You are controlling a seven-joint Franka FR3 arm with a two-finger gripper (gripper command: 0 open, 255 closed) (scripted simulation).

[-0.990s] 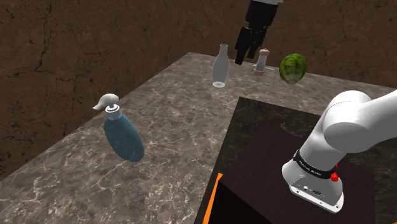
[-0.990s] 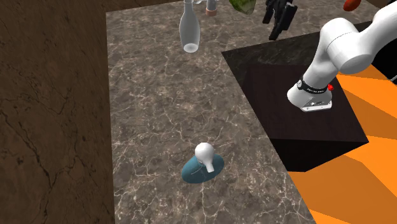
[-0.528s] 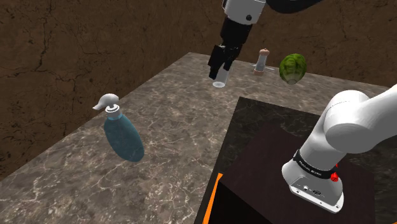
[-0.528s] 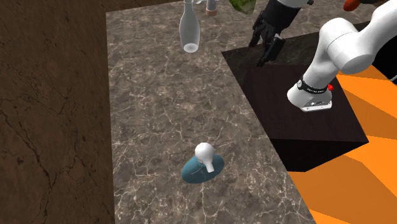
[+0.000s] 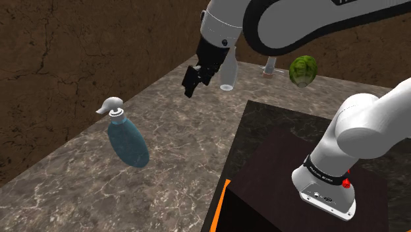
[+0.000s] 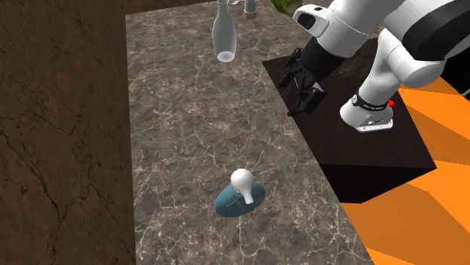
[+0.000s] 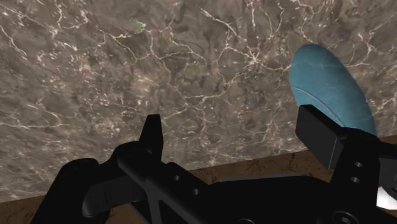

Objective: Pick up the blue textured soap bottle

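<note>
The gripper (image 5: 192, 82) is held above the marble counter (image 5: 178, 125), fingers spread wide and empty — the blue soap bottle (image 5: 130, 142) is seen well apart.

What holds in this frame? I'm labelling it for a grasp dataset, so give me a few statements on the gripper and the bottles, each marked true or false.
1. The gripper has its fingers apart and holds nothing. True.
2. The blue soap bottle rests on the dark stand. False: it stands on the marbled countertop, off to the side of the stand.
3. The blue soap bottle carries a white pump head. True.
4. The gripper is clasping the clear glass bottle. False: that bottle stands alone near the countertop's far end, and the gripper hangs in the air well away from it.
</note>
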